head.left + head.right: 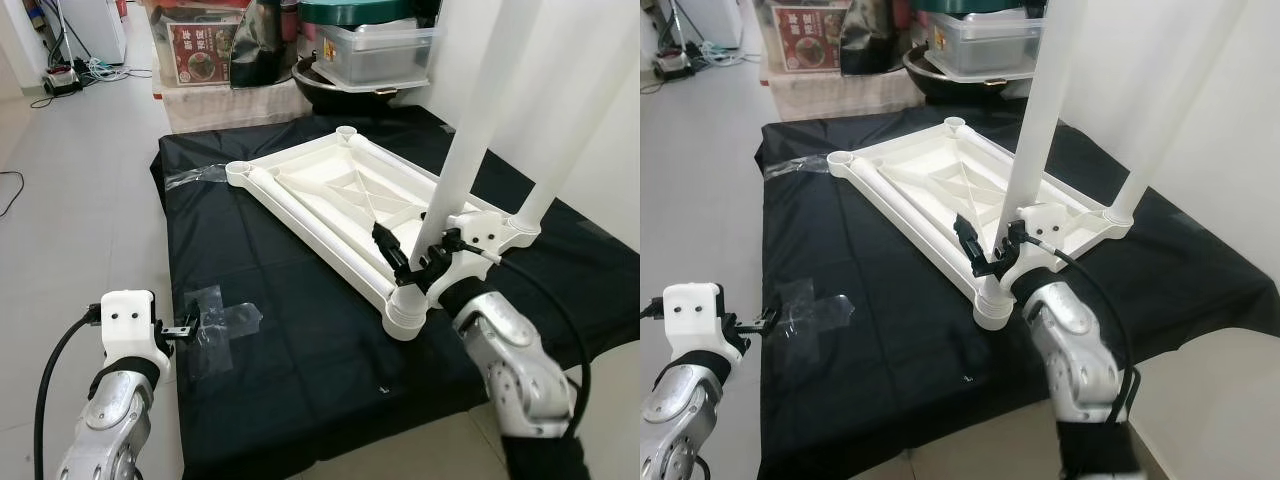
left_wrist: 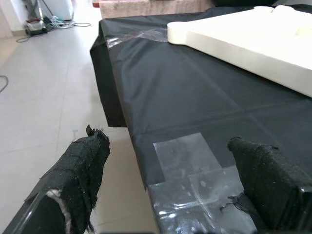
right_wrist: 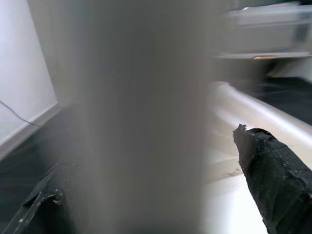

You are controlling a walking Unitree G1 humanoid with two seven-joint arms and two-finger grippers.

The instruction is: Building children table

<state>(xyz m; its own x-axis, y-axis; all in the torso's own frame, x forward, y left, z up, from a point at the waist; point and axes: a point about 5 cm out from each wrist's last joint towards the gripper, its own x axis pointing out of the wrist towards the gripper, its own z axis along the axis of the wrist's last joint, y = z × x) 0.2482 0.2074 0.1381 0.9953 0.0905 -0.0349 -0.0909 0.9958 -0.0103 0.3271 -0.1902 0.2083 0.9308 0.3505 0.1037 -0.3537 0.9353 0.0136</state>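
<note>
**Right gripper at a leg of the upturned children's table**

While the white children's table [image 1: 350,195] lies upside down on a black sheet [image 1: 270,300], the right gripper [image 1: 412,252] sits at its near corner, just above the round socket [image 1: 405,308] there. Its two black fingers [image 1: 385,243] stand apart on either side of a white leg [image 1: 468,140] that rises upright from that socket. In the right wrist view the leg [image 3: 141,117] fills the gap between the fingers, one fingertip [image 3: 273,180] showing beside it; whether the fingers press on the leg or only bracket it I cannot tell.

A second white leg [image 1: 575,130] stands in the neighbouring corner of the table, on the far side of the right gripper. The two corners farthest from that gripper show open sockets [image 1: 240,170], and two more legs lie flat along the table's long edges.

The left gripper [image 1: 185,328] hovers well away from the table, at the near left edge of the black sheet. Its fingers [image 2: 78,175] are spread wide and hold nothing, with a patch of clear tape [image 2: 195,170] on the sheet right before them.

Beyond the table's far end stand a clear storage box [image 1: 380,50] and other containers on a raised, cloth-covered surface.
</note>
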